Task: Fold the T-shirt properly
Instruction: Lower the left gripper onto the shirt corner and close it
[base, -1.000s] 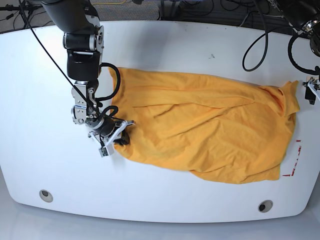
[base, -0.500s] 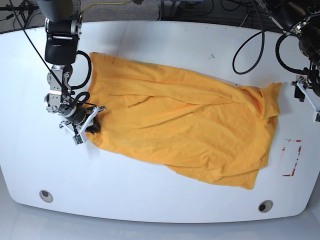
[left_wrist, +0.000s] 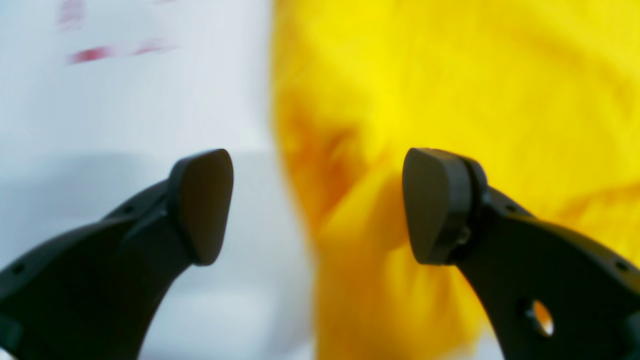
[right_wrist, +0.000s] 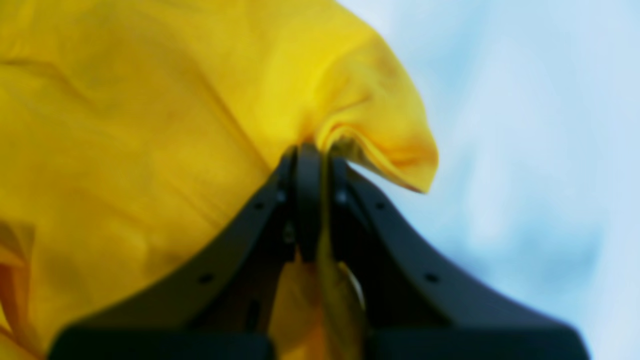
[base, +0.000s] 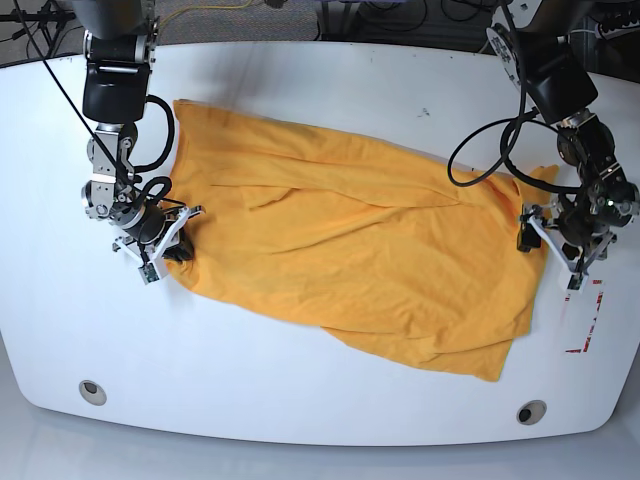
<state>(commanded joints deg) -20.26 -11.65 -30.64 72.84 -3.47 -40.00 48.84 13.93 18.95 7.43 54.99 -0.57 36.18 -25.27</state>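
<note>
White counter (base: 330, 90) | T-shirt (base: 350, 260) lies rumpled across its middle | right gripper (right_wrist: 310, 165) clamped on a bunched shirt edge | left gripper (left_wrist: 317, 205) spread wide, empty, over the opposite shirt edge beside red marks (base: 588, 320)

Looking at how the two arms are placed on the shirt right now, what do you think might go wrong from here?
1. Only the right tool is shut on the T-shirt, pinching a small bunch of its edge; a further pull could drag the whole shirt sideways or let the fabric slip out.
2. The left tool is open astride the shirt's other edge; closing here might catch only a thin fold or miss.
3. The shirt lies creased and skewed on the table, so folding now would likely come out uneven.
</note>
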